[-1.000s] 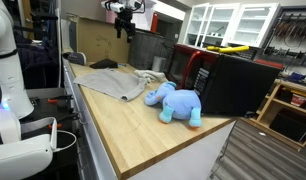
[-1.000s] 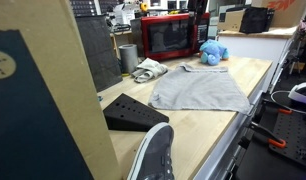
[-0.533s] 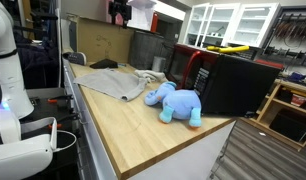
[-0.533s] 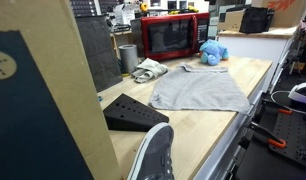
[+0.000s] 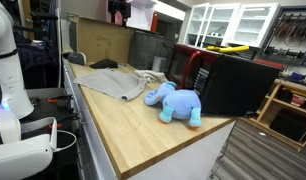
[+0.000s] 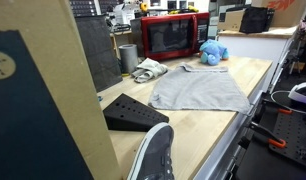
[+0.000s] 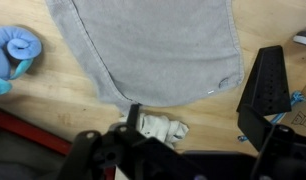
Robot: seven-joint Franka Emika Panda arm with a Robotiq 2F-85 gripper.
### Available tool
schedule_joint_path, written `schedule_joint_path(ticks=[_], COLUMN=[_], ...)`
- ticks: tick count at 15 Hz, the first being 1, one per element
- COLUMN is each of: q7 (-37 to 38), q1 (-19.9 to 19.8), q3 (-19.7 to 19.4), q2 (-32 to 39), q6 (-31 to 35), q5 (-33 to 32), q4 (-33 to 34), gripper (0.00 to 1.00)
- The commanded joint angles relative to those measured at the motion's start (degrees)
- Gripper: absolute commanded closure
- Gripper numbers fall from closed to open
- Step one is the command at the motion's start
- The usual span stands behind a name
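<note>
Straight under the wrist camera: grey towel, lying spread flat on the wooden worktop, one rounded corner toward the lens. Surface mostly smooth. No corner lifted, a strip folded over along the edge nearest the elephant, no bunching that shows.

Gripper: high over the far end of the bench, at the top edge of an exterior view, well apart from the towel and from everything else. Nothing hangs from it. Fingers: only dark, blurred parts along the lower edge of the wrist view, but they stand spread.

Around the towel:
- crumpled white rag just beside the towel's rounded corner; touching or not, cannot tell
- black wedge near one side, apart from the cloth
- blue plush elephant near the opposite side, on the bare wood
- red microwave at the back, behind the toy

Progress, as a judgement: the towel reads as mostly laid out and the arm stands clear of it. No contact and no grasp at this moment.
</note>
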Motion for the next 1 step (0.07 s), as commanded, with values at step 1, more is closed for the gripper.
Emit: schedule_joint_path(ticks=[1], q7=[0.09], q1=[0.18], q3=[-0.14], q2=[0.05], q6=[-0.1], q5=[-0.09], q4=[0.11], gripper=[0.0])
